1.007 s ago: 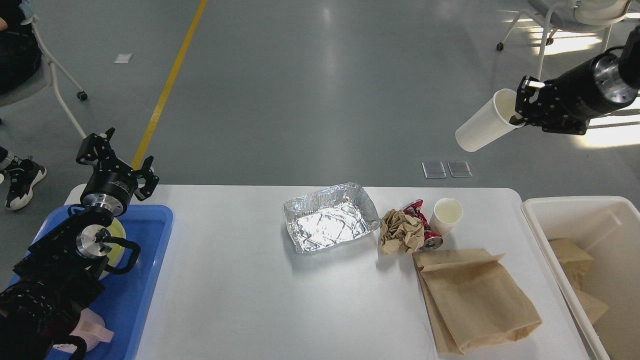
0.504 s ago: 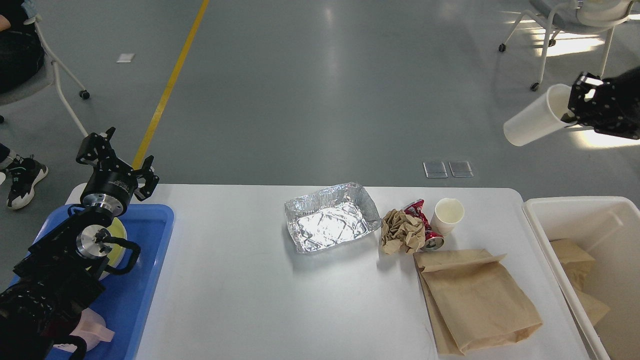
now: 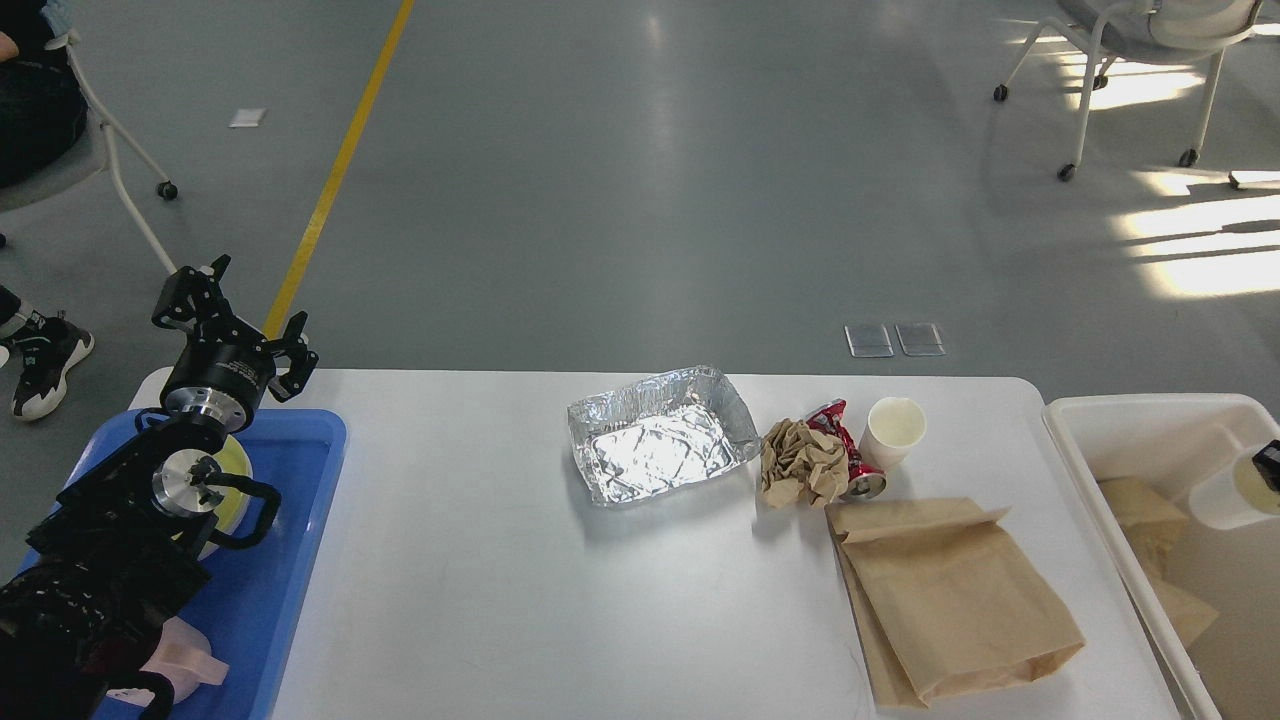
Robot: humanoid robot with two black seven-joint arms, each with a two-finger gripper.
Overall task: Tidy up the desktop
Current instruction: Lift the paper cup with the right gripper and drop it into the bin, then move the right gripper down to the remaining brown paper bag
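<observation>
The white desktop (image 3: 480, 570) holds a crumpled foil tray (image 3: 655, 445), a ball of brown paper (image 3: 803, 462), a crushed red can (image 3: 850, 455), an upright white paper cup (image 3: 895, 430) and a flat brown paper bag (image 3: 945, 595). My left gripper (image 3: 235, 320) is open and empty above the far edge of the blue tray (image 3: 290, 560). Only a black sliver of my right gripper (image 3: 1270, 462) shows at the right edge. It sits on the rim of a second white cup (image 3: 1220, 497), tilted inside the white bin (image 3: 1130, 420).
The white bin at the right also holds brown paper (image 3: 1140, 515). The blue tray at the left holds a pale yellow dish (image 3: 235, 465) and a pink item (image 3: 185, 660), partly hidden by my left arm. Wheeled chairs stand on the floor beyond the table.
My right arm has swung right and down, carrying the white cup from high above the table's far right corner into the white bin. The left arm has not moved.
</observation>
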